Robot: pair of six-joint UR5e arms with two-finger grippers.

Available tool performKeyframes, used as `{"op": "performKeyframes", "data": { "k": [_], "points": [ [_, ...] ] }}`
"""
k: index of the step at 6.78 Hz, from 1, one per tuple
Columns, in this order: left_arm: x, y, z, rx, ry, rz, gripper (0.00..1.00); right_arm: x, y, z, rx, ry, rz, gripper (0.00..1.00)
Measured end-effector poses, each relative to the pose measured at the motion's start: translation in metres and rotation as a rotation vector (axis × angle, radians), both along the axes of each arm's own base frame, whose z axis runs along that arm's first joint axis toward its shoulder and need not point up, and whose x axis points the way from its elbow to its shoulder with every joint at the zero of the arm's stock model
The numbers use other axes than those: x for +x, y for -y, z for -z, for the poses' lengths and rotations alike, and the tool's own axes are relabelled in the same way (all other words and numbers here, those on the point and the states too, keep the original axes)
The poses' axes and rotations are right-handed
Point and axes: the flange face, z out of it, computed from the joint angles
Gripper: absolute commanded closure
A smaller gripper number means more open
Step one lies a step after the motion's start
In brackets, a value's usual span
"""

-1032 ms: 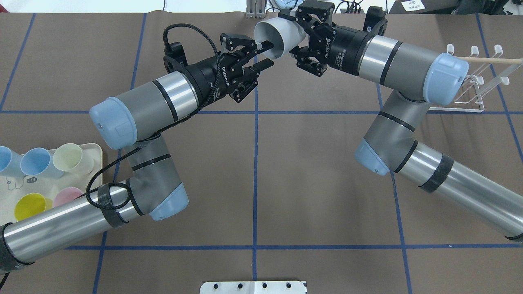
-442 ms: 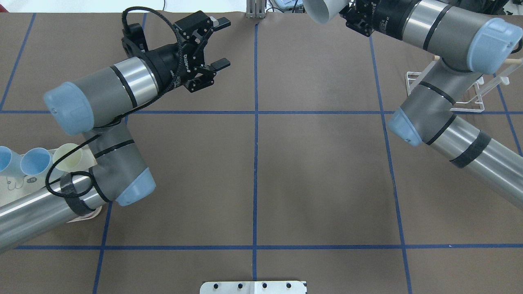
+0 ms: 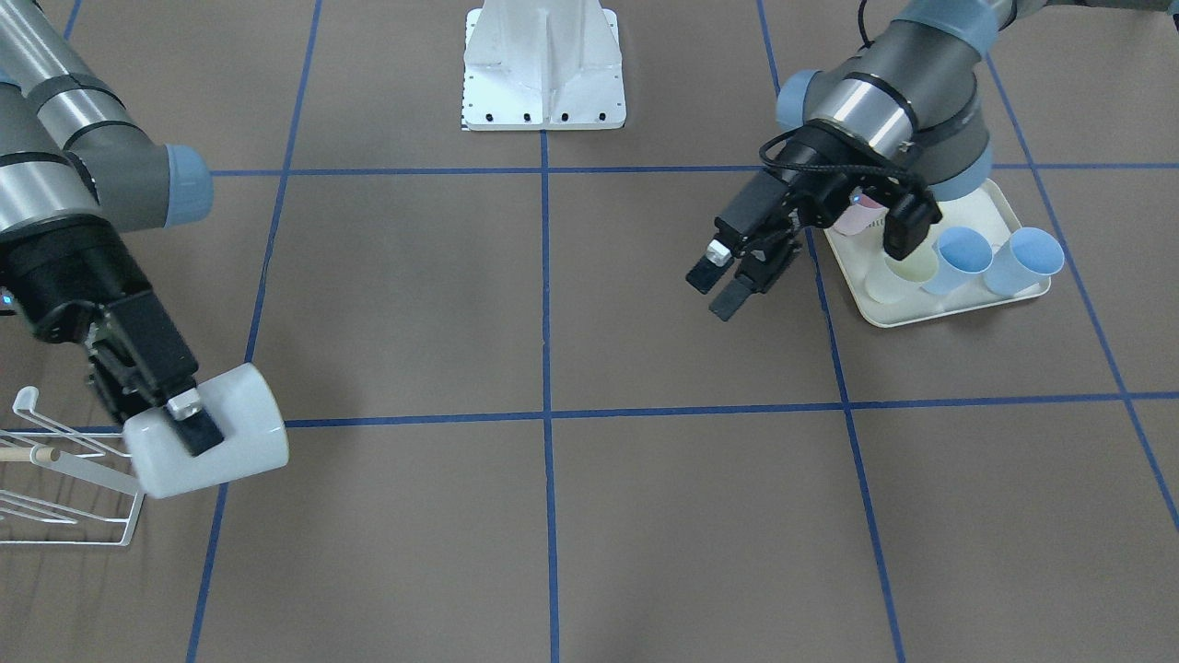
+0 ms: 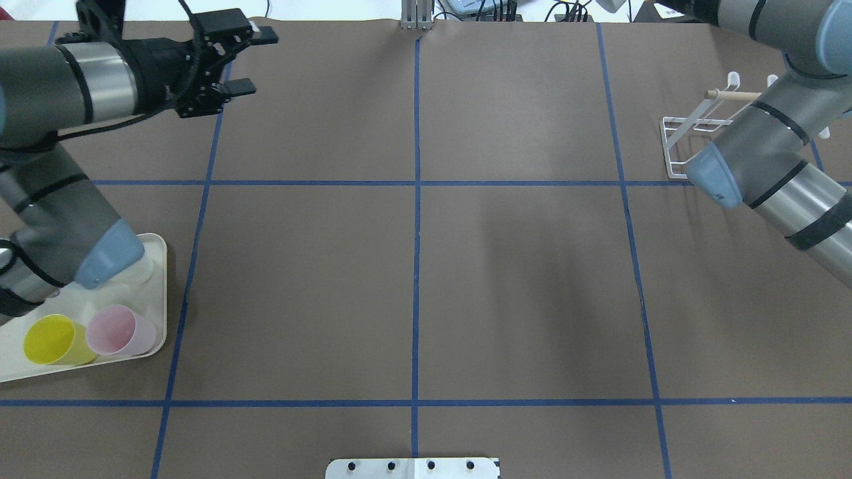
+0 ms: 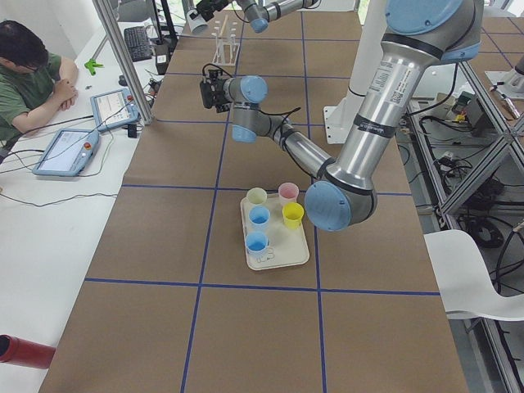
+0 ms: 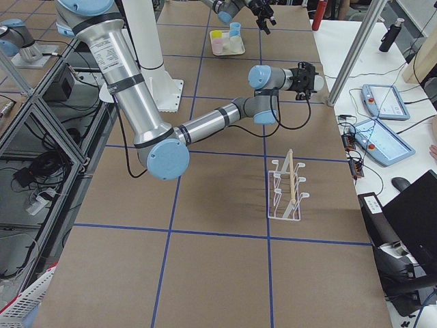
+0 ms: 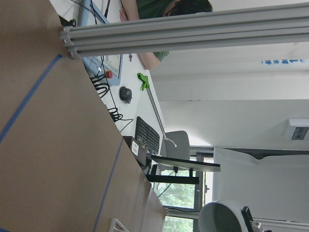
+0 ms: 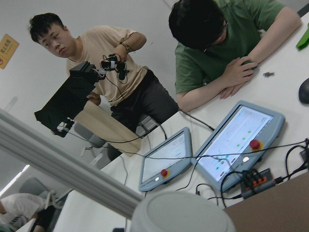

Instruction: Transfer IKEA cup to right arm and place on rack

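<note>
My right fingers [image 3: 196, 431] clamp the white plastic cup [image 3: 241, 431] beside the white wire rack [image 6: 287, 188]; left fingers [image 3: 737, 296] apart, empty, over open brown tabletop [image 3: 691, 516].

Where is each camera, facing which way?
Front: across table, facing robot's base; left hand open, right hand holding white cup.
Overhead: behind base, looking down; left hand, right arm.
Exterior left: table's left end; left arm nearest.
Exterior right: opposite end; right arm nearest.
Left wrist: past table's edge; no hand.
Right wrist: toward people; cup below.
Front and overhead share the rack.
</note>
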Motion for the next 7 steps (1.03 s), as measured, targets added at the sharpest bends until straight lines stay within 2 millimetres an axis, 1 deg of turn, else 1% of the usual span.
{"op": "performKeyframes", "data": {
  "k": [1,2,3,4,5,6,7],
  "points": [
    [-0.048,0.004,-0.020,-0.030,0.102,-0.048,0.00,0.015,0.011,-0.016,-0.017,-0.132,-0.063,1.00],
    [-0.077,-0.002,-0.040,-0.058,0.179,-0.092,0.00,0.026,0.018,-0.036,-0.028,-0.290,-0.115,1.00],
    [-0.093,-0.017,-0.063,-0.075,0.266,-0.136,0.00,0.036,0.021,-0.059,-0.037,-0.448,-0.141,1.00],
    [-0.107,-0.040,-0.084,-0.087,0.376,-0.184,0.00,0.049,0.020,-0.086,-0.043,-0.585,-0.150,1.00],
    [-0.118,-0.060,-0.096,-0.094,0.472,-0.230,0.00,0.067,0.017,-0.116,-0.052,-0.697,-0.148,1.00],
    [-0.126,-0.074,-0.107,-0.093,0.539,-0.267,0.00,0.088,0.015,-0.149,-0.075,-0.786,-0.140,1.00],
    [-0.131,-0.084,-0.115,-0.089,0.574,-0.289,0.00,0.103,0.013,-0.183,-0.092,-0.827,-0.139,1.00]
  ]
}}
